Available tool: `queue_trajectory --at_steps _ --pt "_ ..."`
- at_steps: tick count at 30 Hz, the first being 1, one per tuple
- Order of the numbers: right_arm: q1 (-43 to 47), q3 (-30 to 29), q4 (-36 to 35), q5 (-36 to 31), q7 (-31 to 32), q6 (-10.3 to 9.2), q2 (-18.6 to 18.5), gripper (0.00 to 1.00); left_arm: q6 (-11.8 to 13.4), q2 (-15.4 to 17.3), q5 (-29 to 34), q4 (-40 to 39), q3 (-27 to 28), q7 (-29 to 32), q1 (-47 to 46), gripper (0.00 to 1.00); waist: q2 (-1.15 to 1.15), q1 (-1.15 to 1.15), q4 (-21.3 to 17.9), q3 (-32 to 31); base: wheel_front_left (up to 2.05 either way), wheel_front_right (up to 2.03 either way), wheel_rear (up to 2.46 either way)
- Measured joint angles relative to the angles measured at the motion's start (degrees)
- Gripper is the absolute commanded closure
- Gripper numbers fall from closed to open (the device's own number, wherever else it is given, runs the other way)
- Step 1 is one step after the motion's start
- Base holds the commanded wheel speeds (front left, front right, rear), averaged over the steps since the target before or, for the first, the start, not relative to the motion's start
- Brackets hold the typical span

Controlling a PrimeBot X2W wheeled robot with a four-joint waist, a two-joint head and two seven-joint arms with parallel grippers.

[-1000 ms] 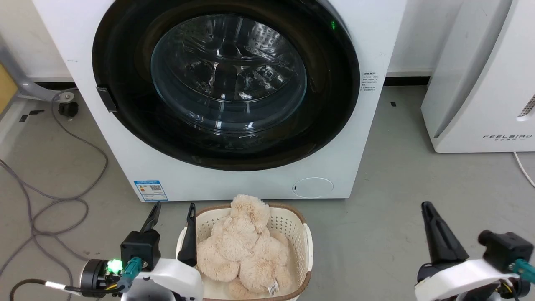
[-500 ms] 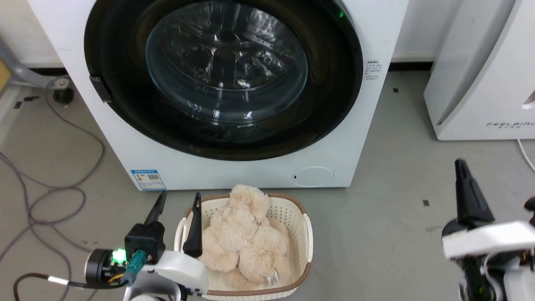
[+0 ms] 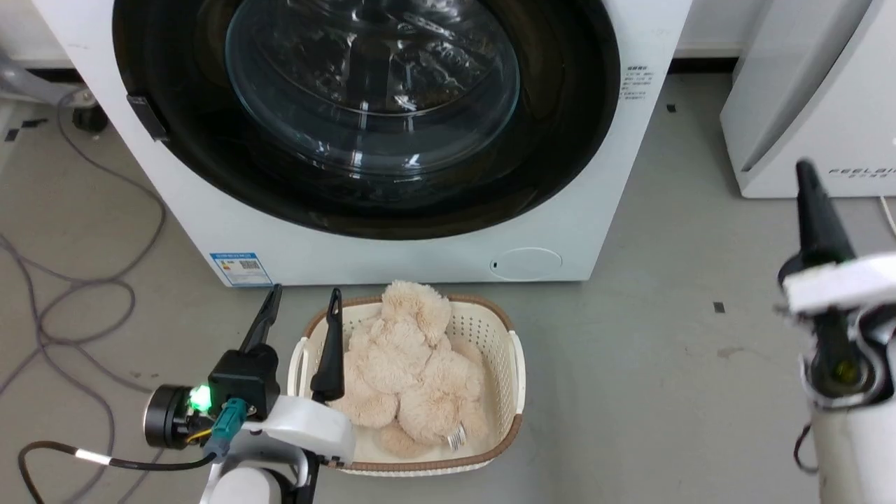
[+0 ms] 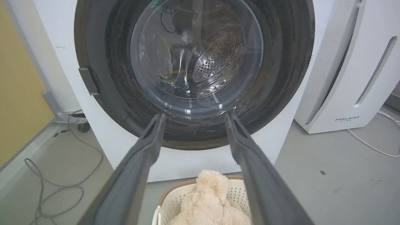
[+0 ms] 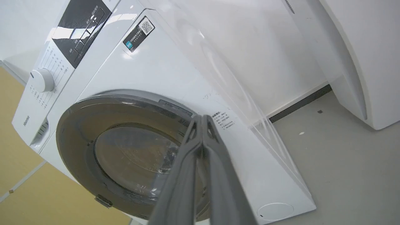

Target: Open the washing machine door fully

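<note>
The machine (image 3: 392, 259) stands on the grey floor (image 3: 665, 364). Its door (image 3: 371, 84) is closed: the black ring lies flat against the white front, with the glass bowl in the middle and the steel drum visible behind it. On the left edge of the door there is a small grey tab (image 3: 148, 117); it is perhaps the handle, but it is too small to be sure. Low on the front are a blue sticker (image 3: 241, 268) at the left and a round cap (image 3: 526, 263) at the right.

Just in front of the machine stands a pale basket (image 3: 514, 350) with a beige plush toy (image 3: 413, 364) inside. The left gripper (image 3: 304, 294) hovers low at the basket's left end, with its two fingers spread wide and nothing between them. One finger is over the basket rim, the other over the floor beside it. In the left wrist view they point at the lower part of the door, apart from it.

The right gripper (image 3: 805, 168) is at the right, well apart from the machine, over bare floor. Its fingers are pressed together and hold nothing. In the right wrist view their tips point toward the upper right edge of the door without touching it.

A white appliance (image 3: 805, 91) stands to the right of the machine, and grey cables (image 3: 84, 294) lie on the floor at the left.
</note>
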Motion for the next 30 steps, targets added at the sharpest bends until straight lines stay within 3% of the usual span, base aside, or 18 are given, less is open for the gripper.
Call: queue_trajectory --at_steps 8,15,30 --pt "-12.2 -1.3 9.0 9.6 2.7 0.0 -2.3 1.0 0.2 0.0 0.0 -0.7 -1.0 -1.0 -2.0 0.0 0.0 0.0 0.4 3.0 0.0 0.0 0.0" --pt "-22.1 1.1 17.2 15.3 8.1 0.0 -3.9 1.0 0.6 0.0 -0.1 -0.9 -1.9 -1.6 -3.6 0.0 0.0 0.0 1.3 5.5 0.0 0.0 0.0" --pt "-41.7 9.9 28.6 20.4 17.0 -0.01 -5.2 1.0 1.6 0.0 -1.0 -0.9 -4.3 -3.5 -6.9 0.0 0.0 0.0 2.9 10.5 0.0 0.0 0.0"
